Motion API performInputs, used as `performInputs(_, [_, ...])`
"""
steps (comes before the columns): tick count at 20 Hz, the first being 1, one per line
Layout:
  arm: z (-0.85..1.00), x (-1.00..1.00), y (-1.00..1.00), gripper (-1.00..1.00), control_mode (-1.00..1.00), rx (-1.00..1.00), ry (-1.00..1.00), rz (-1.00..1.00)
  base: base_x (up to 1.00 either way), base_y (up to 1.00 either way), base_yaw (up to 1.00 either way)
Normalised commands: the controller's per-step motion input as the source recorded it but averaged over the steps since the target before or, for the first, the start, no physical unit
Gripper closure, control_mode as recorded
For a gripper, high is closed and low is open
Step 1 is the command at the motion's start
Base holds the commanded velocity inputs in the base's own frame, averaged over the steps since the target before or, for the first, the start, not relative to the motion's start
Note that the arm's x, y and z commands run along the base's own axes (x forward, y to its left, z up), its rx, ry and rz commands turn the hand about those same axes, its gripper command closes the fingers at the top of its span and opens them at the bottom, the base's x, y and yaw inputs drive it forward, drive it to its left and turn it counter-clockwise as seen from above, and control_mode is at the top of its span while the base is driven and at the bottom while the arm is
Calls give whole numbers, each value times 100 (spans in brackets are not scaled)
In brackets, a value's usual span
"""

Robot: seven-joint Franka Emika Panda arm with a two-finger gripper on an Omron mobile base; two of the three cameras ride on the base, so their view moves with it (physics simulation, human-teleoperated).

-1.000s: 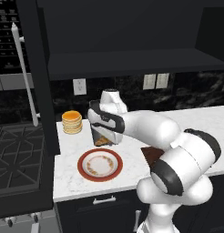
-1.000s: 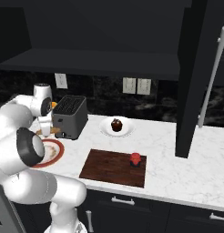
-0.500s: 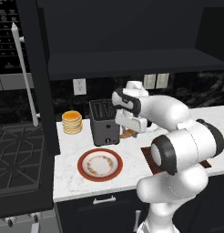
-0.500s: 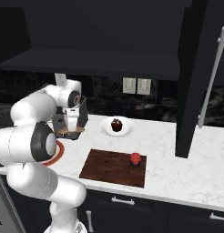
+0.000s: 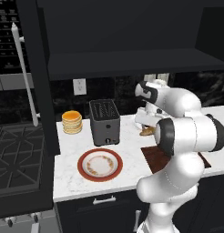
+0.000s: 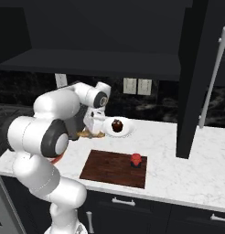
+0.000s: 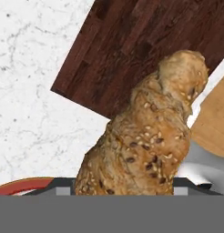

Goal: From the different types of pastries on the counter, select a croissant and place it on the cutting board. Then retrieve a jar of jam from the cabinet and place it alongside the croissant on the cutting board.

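Since a second ago your arm has swung from the toaster (image 5: 104,122) toward the cutting board (image 6: 115,167). Your tool (image 6: 93,131) pinches the croissant (image 7: 148,136); lower it flat onto the board ahead, clear of the jam jar (image 6: 136,159).

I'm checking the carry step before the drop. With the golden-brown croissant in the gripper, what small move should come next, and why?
Probably carry the golden-brown flaky croissant a little further toward the dark reddish-brown wooden cutting board, then lower it. The gripper holds it above the white marble counter, short of the board, whose free end lies away from the small red jam jar.
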Motion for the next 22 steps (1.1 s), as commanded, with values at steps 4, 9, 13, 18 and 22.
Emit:
performInputs(4, [-100, -100, -52, 100, -100, 2, -23, -7, 0, 0, 0])
performInputs(9, [-67, -65, -21, 100, -100, 7, -12, -6, 0, 0, 0])
performInputs(13, [-3, 69, -15, 100, -100, 3, -6, -3, 0, 0, 0])
performInputs(18, [0, 54, -25, 100, -100, 0, -5, 0, 0, 0, 0])
performInputs(22, [-19, 11, -31, 100, -100, 0, 0, 0, 0, 0, 0])
